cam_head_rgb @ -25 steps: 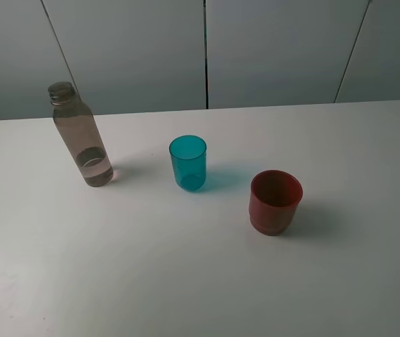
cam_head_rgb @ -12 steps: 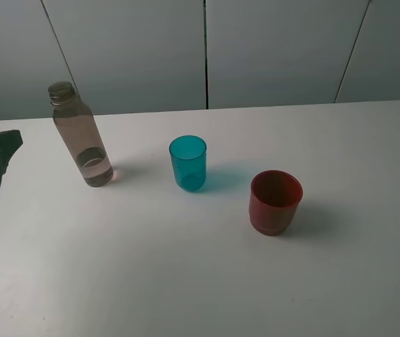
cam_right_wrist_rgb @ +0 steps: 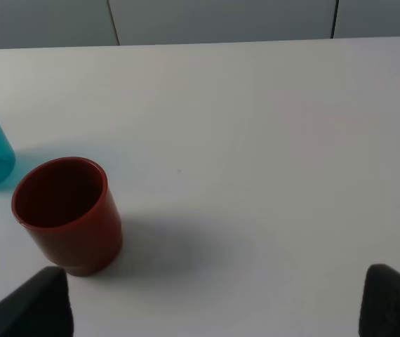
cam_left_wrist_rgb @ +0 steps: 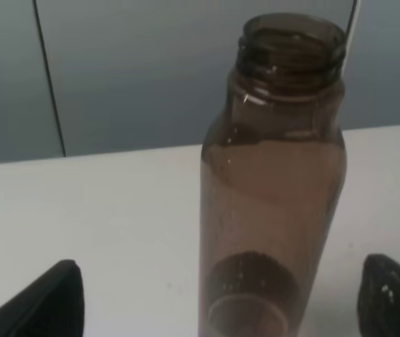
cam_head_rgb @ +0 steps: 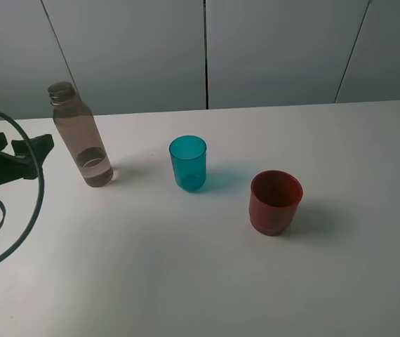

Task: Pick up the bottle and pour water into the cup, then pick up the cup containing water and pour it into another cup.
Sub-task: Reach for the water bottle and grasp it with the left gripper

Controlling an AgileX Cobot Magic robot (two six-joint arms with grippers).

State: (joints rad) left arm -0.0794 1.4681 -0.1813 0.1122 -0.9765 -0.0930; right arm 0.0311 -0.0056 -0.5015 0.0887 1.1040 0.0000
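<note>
Spanning the back, grey wall panels [cam_head_rgb: 277, 49] rise behind a white table [cam_head_rgb: 186, 281]. The left gripper [cam_head_rgb: 37, 160] hovers near the bottle [cam_head_rgb: 81, 137], jaws wide apart, holding nothing; the right gripper [cam_right_wrist_rgb: 214, 305] is likewise spread and empty. The bottle, red cup [cam_head_rgb: 276, 202] and teal cup [cam_head_rgb: 188, 163] stand upright, well apart

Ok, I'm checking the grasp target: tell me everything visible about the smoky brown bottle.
The tall, slim, see-through grey-brown plastic bottle stands upright on the white table, left of the teal translucent tumbler. Its narrow threaded neck is uncapped; a little water lies at the bottom. Nothing touches it but the table: the left gripper, jaws open, is short of it.
</note>
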